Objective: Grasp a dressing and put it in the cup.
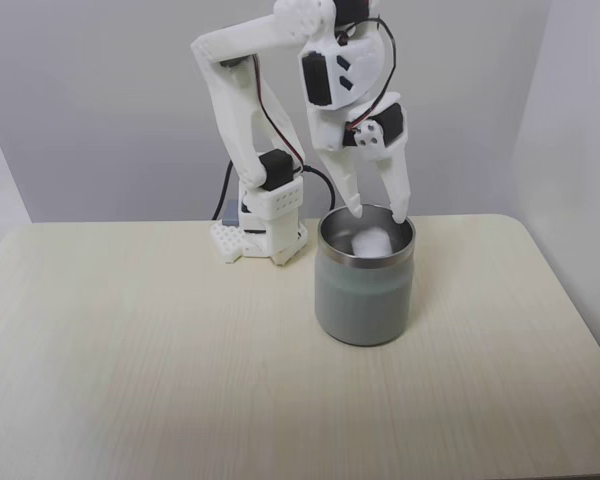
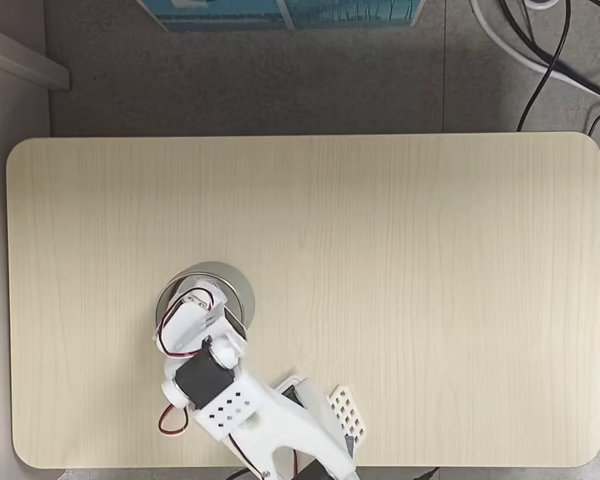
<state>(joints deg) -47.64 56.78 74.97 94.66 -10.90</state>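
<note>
A: In the fixed view from the front, where was the cup (image 1: 366, 290)?

B: It stood upright on the pale wooden table (image 1: 160, 350), right of centre, just to the right of the arm's base (image 1: 265, 225) and a little nearer. Its steel rim caught the light and its outside looked matte grey-green.

A: And the dressing (image 1: 371, 241)?

B: It lay inside the cup, a small white lump resting below the rim.

A: What about the gripper (image 1: 378, 211)?

B: It hung straight over the cup's mouth with its two white fingers spread apart, tips at the far rim, holding nothing. The dressing sat beneath the gap, apart from both tips.

A: In the fixed view from above?

B: The cup (image 2: 232, 277) showed in the lower left part of the table (image 2: 400, 250), mostly covered by the arm reaching over it. The gripper (image 2: 193, 297) was above the opening; I couldn't tell its spread from there, and the dressing was hidden. Cables (image 2: 540, 50) lay on the floor past the far right corner, and a blue box (image 2: 280, 12) beyond the far edge.
</note>
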